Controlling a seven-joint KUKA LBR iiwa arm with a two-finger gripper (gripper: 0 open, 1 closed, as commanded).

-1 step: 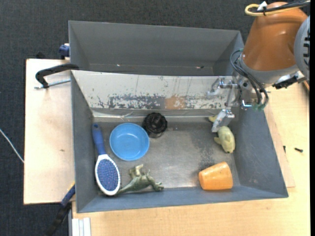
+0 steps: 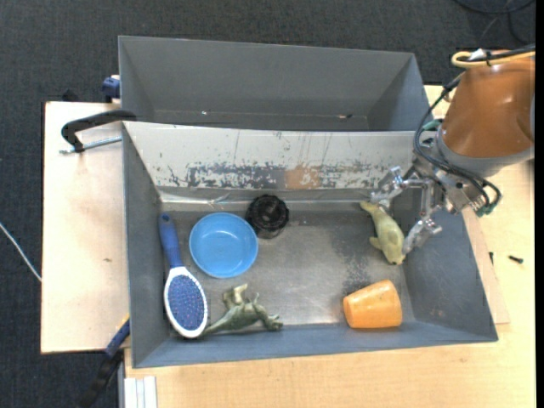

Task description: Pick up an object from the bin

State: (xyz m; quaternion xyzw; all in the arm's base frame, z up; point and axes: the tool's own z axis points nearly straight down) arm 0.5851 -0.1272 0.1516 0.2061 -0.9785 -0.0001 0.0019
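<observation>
Camera view looks down on the grey bin (image 2: 265, 83), where the arm's orange-covered wrist (image 2: 491, 100) reaches in from the right and sets the jaws low against the right-hand wall. The jaws stand spread wide, one finger toward the back wall and the other nearer the front, and they clamp nothing. A pale yellow-green toy dinosaur (image 2: 388, 233) lies on the bin floor just beside them, its body close to or touching the nearer finger and its head pointing toward the back; whether it lies properly between the fingers cannot be told.

The likely trouble is an off-centre close. The toy seems to sit toward the inner side of the gap, so the fingers may catch only a tail or a leg and let it twist out, or nudge it away across the floor. The sloping right wall is also very near, and a finger could scrape or jam on it as the jaws shut.

An orange cup (image 2: 372, 304) lies on its side nearby toward the front. The blue bowl (image 2: 223, 243), black round cap (image 2: 268, 215), blue brush (image 2: 183, 294) and dark green dinosaur (image 2: 244, 313) lie well apart on the left.
</observation>
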